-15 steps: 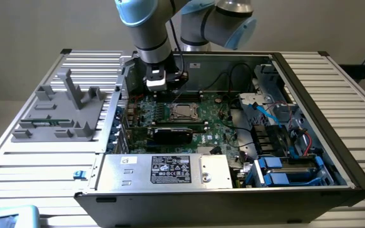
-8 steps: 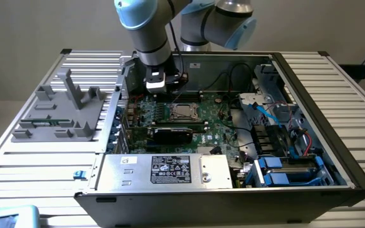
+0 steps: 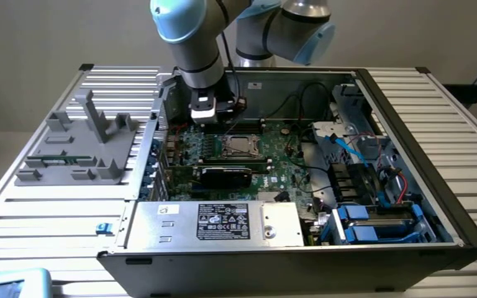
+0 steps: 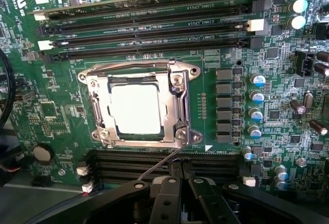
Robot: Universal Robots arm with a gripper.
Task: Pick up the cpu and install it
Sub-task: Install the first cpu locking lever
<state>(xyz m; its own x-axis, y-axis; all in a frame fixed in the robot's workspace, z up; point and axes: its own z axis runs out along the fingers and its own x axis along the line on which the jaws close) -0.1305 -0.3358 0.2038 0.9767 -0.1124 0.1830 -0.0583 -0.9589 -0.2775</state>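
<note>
The cpu (image 4: pixel 136 108) lies flat in its socket on the motherboard (image 4: pixel 67 147), framed by the metal retention bracket (image 4: pixel 177 88). It is just ahead of my end effector (image 4: pixel 181 171) and not touching it. My end effector is closed, fingers pressed together, gripping nothing. A thin wire lever (image 4: pixel 160 163) runs from the bracket's corner toward my fingertips. Black memory slots (image 4: pixel 154 34) lie beyond the socket from me, and more sit between the socket and me. In the exterior view I hang inside the open computer case (image 3: pixel 263 267), which rests on the slatted surface (image 3: pixel 56 211).

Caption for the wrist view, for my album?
Shut gripper over the motherboard; the cpu sits in its socket frame.
</note>
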